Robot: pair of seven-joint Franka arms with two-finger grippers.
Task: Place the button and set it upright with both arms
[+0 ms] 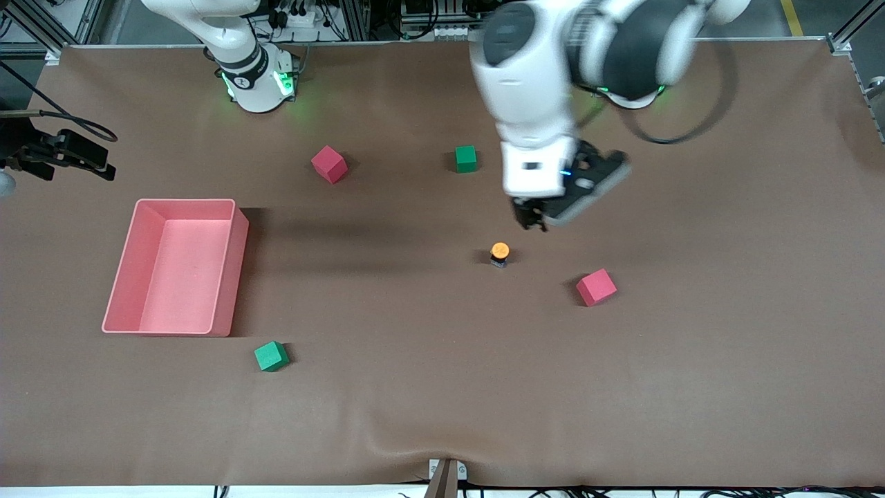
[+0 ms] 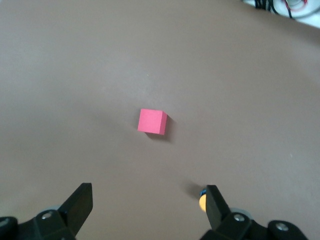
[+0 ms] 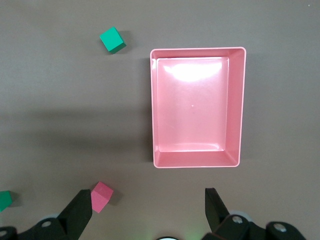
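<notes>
The button (image 1: 500, 253) is found upright on the table, cap up, near a red cube (image 1: 596, 287). The left gripper (image 1: 531, 220) is held high above it, jaws wide, empty. The right gripper (image 3: 147, 210), equally spread and empty, waits above the pink tray (image 3: 239, 107).

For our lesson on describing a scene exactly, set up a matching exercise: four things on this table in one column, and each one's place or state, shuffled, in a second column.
Things
1. button
2. pink tray
3. left claw
4. green cube nearest the front camera

Places or states
A. open, in the air high above the button
B. beside the tray's near corner
C. upright, orange cap up
D. empty, toward the right arm's end of the table

Pairs: 1-C, 2-D, 3-A, 4-B
</notes>
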